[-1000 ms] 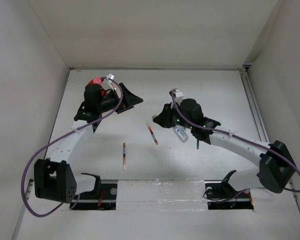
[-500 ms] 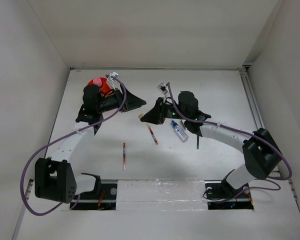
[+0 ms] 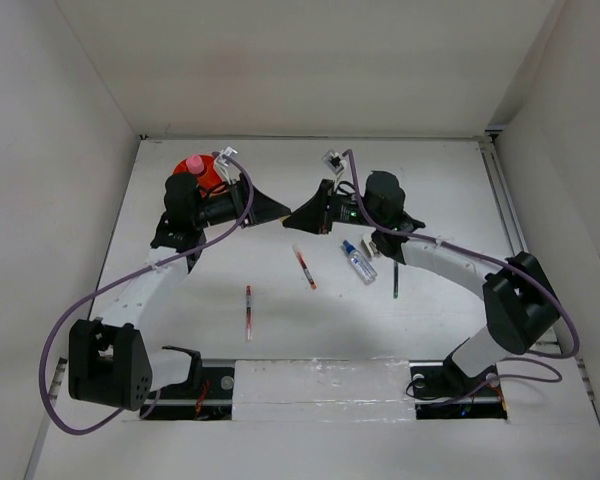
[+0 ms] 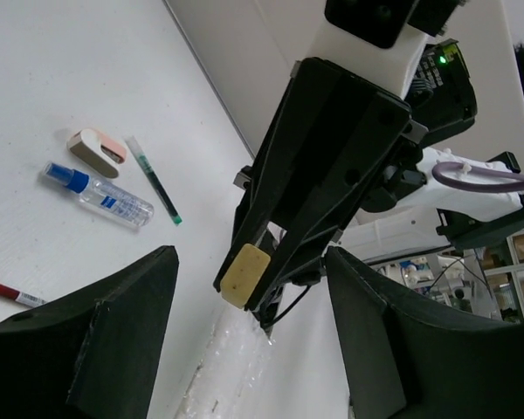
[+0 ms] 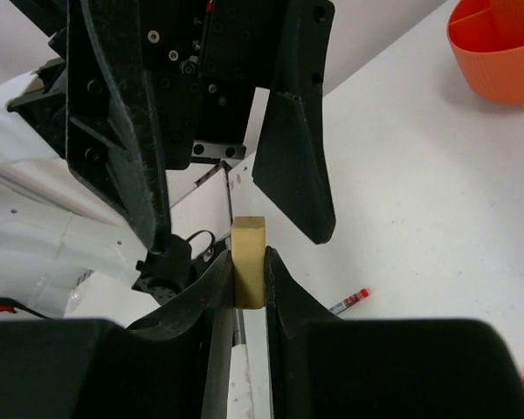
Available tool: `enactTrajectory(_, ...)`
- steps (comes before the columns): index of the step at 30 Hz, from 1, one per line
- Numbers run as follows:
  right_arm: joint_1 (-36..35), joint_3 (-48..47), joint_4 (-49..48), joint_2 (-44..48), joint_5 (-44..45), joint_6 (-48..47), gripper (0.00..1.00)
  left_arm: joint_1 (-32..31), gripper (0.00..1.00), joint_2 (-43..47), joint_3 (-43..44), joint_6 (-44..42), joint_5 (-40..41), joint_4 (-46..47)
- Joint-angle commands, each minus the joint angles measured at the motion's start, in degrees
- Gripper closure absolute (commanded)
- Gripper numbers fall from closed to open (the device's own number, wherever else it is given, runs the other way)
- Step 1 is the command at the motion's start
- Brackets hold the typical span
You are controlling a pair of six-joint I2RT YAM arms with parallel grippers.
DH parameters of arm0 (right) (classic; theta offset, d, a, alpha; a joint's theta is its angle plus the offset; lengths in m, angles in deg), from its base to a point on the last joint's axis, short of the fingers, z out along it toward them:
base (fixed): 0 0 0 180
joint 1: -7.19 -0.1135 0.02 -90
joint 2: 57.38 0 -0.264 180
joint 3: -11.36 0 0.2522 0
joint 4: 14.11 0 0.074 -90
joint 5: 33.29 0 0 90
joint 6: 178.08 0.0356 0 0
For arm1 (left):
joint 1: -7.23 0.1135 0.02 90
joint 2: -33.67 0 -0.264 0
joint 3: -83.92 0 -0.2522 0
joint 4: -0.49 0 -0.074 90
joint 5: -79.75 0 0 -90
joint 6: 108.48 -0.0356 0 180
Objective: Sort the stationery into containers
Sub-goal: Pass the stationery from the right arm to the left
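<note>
Handover judgement: the right gripper [image 3: 292,220] pinches the tan eraser [image 4: 244,275]; the left gripper [image 3: 277,211], jaws spread wide, should close squarely before release.

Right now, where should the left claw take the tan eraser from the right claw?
Grip the tan eraser by its free end, which juts past the right claw; the rest is pinched there. Come head-on: the open left claw faces that end.

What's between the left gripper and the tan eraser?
Nothing. In the left wrist view, only bare air separates the open left gripper from the tan eraser pinched by the right gripper.
</note>
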Motion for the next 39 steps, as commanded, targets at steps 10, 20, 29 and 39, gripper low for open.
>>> enactTrajectory(10,1.0,-3.8,-11.3,-2.3,-4.4,5.7,1.0,0.0,0.61,3.2,-1.5,1.4,-3.8,7.4)
enactTrajectory(20,1.6,-3.8,-15.0,-2.3,-5.5,9.7,1.0,0.0,0.85,3.2,-2.0,1.4,-3.8,8.7)
enactTrajectory(29,1.6,-2.1,-18.8,-2.8,-7.2,12.2,1.0,0.0,1.0,3.2,-1.5,2.4,-3.2,9.2)
enactTrajectory(39,1.6,-0.5,-20.7,-2.2,-8.2,12.8,1.0,0.0,1.0,4.3,-2.0,8.2,0.3,16.9)
